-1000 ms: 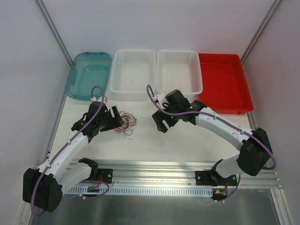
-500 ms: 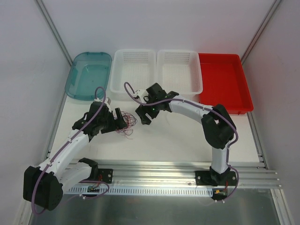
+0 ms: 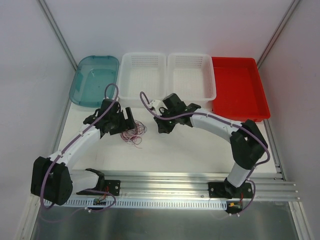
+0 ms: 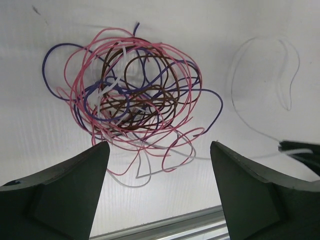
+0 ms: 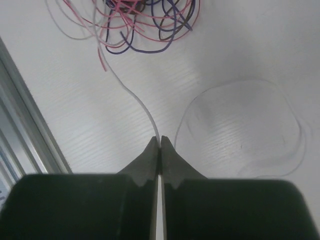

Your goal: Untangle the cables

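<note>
The cables [image 3: 134, 131] lie as one loose tangle of pink, purple, brown and white strands [image 4: 135, 95] on the white table. My left gripper [image 4: 159, 150] hovers over the tangle's near side, jaws wide open and holding nothing; from above it [image 3: 124, 120] sits just left of the tangle. My right gripper [image 5: 160, 141] is shut on a white cable [image 5: 141, 104] that curves away from its tips into the tangle [image 5: 145, 20]. In the top view the right gripper [image 3: 163, 127] is to the right of the tangle.
Along the far side stand a teal tray [image 3: 95, 80], two white baskets [image 3: 142, 56] [image 3: 192, 56] and a red tray [image 3: 237, 90]. An aluminium rail [image 3: 175, 182] runs along the near table edge. White walls enclose the left and right sides.
My right gripper came in from the right to the tangle and closed on the white cable. The left arm swung farther back, with its gripper staying open by the tangle.
</note>
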